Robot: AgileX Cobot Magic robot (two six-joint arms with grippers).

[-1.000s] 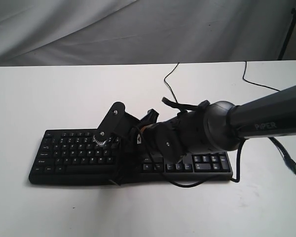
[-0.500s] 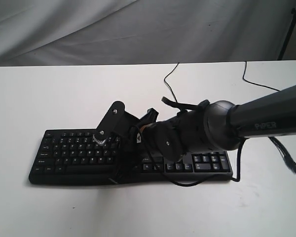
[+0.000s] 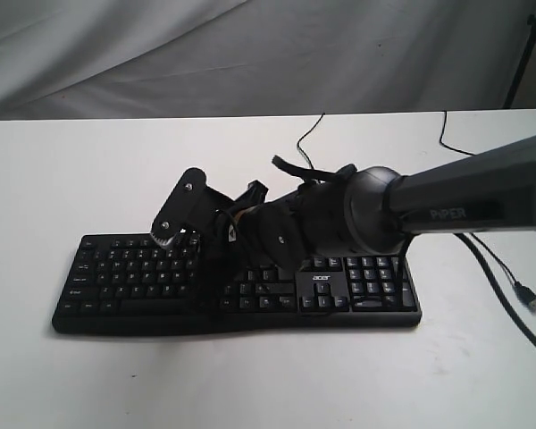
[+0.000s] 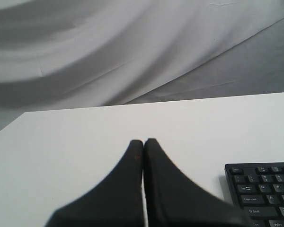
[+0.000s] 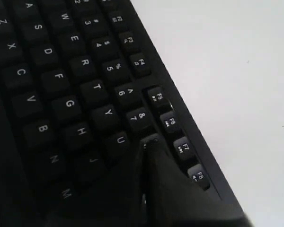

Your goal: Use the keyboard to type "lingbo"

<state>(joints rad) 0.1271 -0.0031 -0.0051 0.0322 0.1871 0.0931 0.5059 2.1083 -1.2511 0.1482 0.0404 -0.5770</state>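
Sits farther left over the keyboard [image 3: 125,281] than a second ago: right gripper [image 5: 149,141] pinched closed, empty, near key 8. Rigid, light, slide-prone; wants vertical keycap presses.

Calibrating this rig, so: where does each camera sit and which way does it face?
Exterior: off the arms, looking down across the table at the keyboard; right arm shows.
Left wrist: low over the table, facing the backdrop; shut left gripper shows.
Right wrist: close above the keys, near the U key; shut right gripper shows.
Shared: all see the keyboard.
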